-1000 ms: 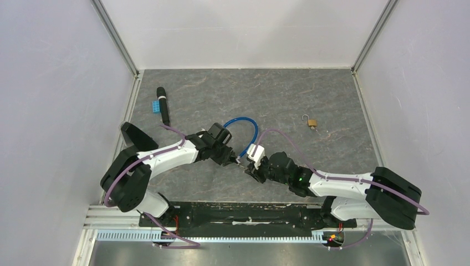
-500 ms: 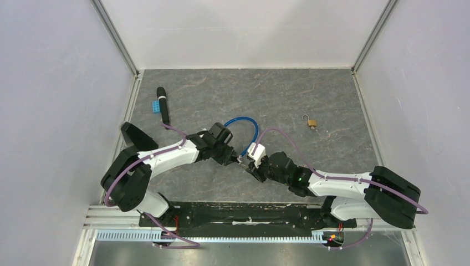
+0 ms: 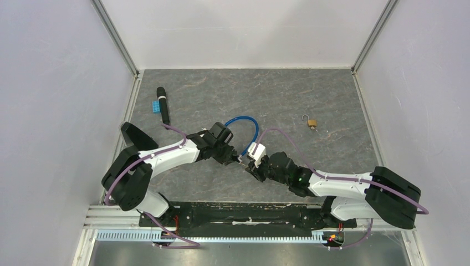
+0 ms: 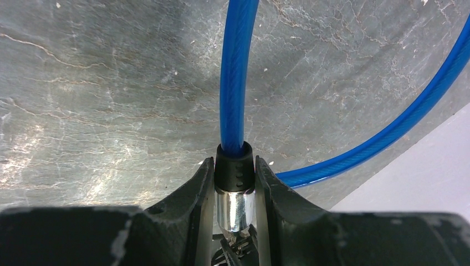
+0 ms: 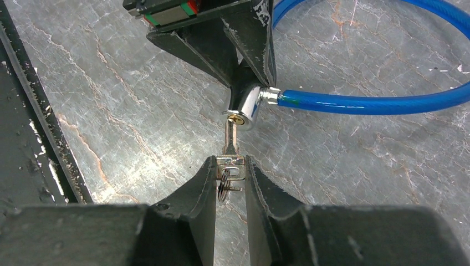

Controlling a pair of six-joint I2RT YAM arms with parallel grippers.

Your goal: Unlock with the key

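Barely any change from a second ago: both arms hold the same pose mid-table, the right wrist maybe a hair further in. Cable loop, padlock and microphone have not moved.

Left gripper (image 4: 235, 166) is clamped on the chrome lock head (image 4: 235, 206) of the cable lock, its fingers pressing the black collar where the blue cable (image 4: 235, 72) enters. Right gripper (image 5: 230, 166) is pinched tight on the head of the key (image 5: 229, 145). The key blade points at the keyhole in the lock head's end face and its tip is at or just inside it; depth is not clear.

A key ring (image 5: 224, 188) hangs between the right fingers, partly hidden. From the top view the key and lock head are too small to see, buried between the two grippers. The cable loop is cut off by the edges of both wrist frames.

Far off on the table (image 3: 277, 94): brass padlock (image 3: 312, 122), shackle up, on the right; black microphone (image 3: 162, 105) and blue brick (image 3: 157, 105) on the left.
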